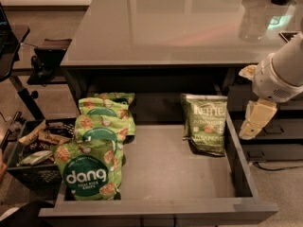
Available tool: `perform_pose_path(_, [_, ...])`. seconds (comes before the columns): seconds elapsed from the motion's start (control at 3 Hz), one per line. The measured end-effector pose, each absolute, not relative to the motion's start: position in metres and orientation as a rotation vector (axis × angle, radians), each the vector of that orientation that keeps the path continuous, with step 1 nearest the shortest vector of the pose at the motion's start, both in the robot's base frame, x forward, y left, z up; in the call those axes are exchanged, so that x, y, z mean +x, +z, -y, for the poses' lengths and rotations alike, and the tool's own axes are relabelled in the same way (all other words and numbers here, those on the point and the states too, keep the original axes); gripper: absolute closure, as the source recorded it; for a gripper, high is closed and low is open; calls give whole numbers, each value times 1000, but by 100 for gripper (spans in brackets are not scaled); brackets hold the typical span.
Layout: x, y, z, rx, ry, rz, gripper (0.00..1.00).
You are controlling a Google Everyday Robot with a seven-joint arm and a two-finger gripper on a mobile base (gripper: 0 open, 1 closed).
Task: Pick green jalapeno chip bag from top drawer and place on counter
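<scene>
The green jalapeno chip bag (205, 123) stands upright at the right rear of the top drawer (175, 174), leaning against the rear wall with its top up. The dang bags (97, 150) are piled along the left side, well apart from it. The gripper (255, 120) hangs outside the drawer's right wall; it is open.

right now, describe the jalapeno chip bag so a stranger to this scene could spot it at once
Under the glossy grey counter the wide top drawer stands open. The green jalapeno chip bag stands alone at its right rear in the view, with the gripper hovering outside the right wall. It is dark olive with white lettering, unlike the brighter green dang bags piled on the left.
</scene>
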State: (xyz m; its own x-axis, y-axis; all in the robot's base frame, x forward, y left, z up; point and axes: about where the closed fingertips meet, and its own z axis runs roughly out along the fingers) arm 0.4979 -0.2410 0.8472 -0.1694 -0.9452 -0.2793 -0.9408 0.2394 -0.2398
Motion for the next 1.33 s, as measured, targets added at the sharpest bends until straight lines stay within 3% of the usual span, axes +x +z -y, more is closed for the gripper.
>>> perform_pose_path(1.33, [539,825,258,-1739,-38,-1983,0])
